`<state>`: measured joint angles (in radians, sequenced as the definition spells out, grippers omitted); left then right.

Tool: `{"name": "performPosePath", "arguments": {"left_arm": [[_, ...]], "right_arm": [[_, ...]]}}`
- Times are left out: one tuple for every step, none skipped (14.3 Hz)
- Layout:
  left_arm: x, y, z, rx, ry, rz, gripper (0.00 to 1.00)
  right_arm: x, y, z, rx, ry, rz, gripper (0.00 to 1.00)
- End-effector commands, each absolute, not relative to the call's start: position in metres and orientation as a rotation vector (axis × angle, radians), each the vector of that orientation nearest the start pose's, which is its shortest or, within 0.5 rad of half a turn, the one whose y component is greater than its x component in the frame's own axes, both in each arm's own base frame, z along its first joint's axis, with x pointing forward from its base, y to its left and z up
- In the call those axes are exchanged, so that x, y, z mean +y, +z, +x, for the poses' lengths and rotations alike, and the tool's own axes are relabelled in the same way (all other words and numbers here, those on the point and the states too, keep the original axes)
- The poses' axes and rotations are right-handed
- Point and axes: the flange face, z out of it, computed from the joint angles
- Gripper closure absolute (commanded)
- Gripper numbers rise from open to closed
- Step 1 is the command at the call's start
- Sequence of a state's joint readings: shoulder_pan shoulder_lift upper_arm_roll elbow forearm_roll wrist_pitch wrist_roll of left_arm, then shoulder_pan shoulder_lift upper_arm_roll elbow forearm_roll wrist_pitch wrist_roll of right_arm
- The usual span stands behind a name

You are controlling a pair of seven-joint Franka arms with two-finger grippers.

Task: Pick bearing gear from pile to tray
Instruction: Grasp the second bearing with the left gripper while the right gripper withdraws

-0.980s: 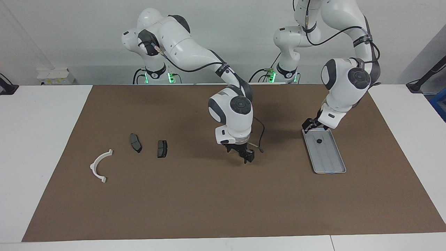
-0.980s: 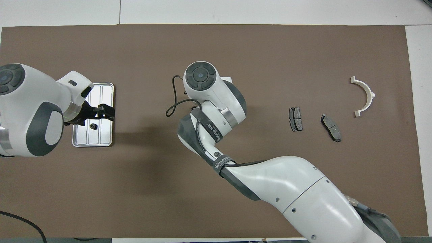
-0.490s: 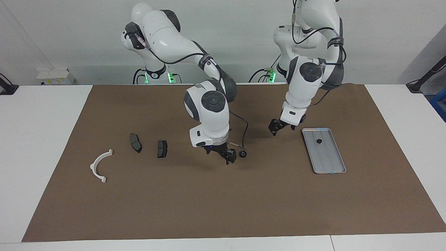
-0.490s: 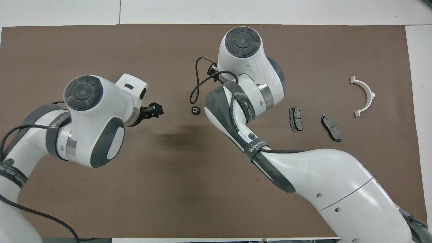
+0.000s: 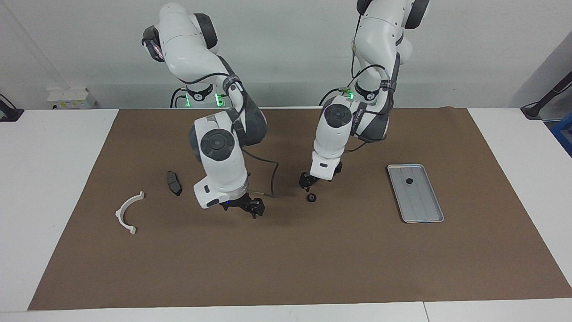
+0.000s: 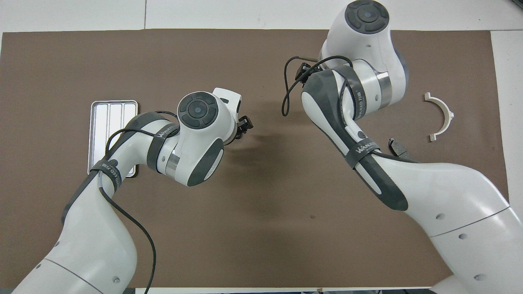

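The left gripper [image 5: 308, 181] has been swung away from the tray [image 5: 435, 210] and is now held low over the bearing gear [image 5: 311, 198], which lies on the brown mat [image 5: 286, 259] just below its jaws and is not yet touched by them. Those jaws are spread. The right gripper [image 5: 253, 209] has been drawn off from beside the gear toward the pile; its jaws are spread and nothing is carried between them. One brake pad [image 5: 174, 183] and the white bracket [image 5: 127, 213] are left well apart from both sets of jaws, toward the right arm's end. A small black piece [image 5: 409, 181] is already seen in the tray, well off from the left jaws toward the left arm's end. A handover by way of the mat is suggested: the gear has been set down by one arm, and a descent and closing by the other is judged to be the step in hand
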<state>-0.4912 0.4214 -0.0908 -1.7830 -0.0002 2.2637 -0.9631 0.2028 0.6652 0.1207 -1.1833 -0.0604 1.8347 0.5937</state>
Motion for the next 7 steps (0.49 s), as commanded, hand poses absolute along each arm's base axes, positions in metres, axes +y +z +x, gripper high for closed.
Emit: {"name": "performPosePath", "arguments": {"left_arm": [[-0.361,0.321,0.557,-0.667,-0.054,-3.152,0.14],[-0.360,0.317,0.555,-0.668,-0.047,-3.148,0.16],[-0.360,0.315,0.556,-0.676,-0.052,-3.152,0.17],[-0.360,0.310,0.557,-0.697,-0.058,-3.149,0.17],[-0.361,0.306,0.557,-0.711,-0.052,-3.143,0.19],[-0.375,0.281,0.550,-0.712,-0.011,-3.116,0.19],[-0.381,0.278,0.552,-0.728,-0.041,-3.097,0.19]], "right_arm": [[0.159,0.418,0.701,0.231,0.053,-3.112,0.00],[0.139,0.426,0.698,0.143,0.039,-3.118,0.00],[0.122,0.433,0.693,0.067,0.031,-3.123,0.00],[0.105,0.442,0.687,0.011,0.029,-3.127,0.00],[0.091,0.453,0.679,0.007,0.021,-3.131,0.00],[0.074,0.468,0.669,0.023,0.011,-3.136,0.00],[0.065,0.481,0.657,-0.013,0.003,-3.143,0.00]]}}
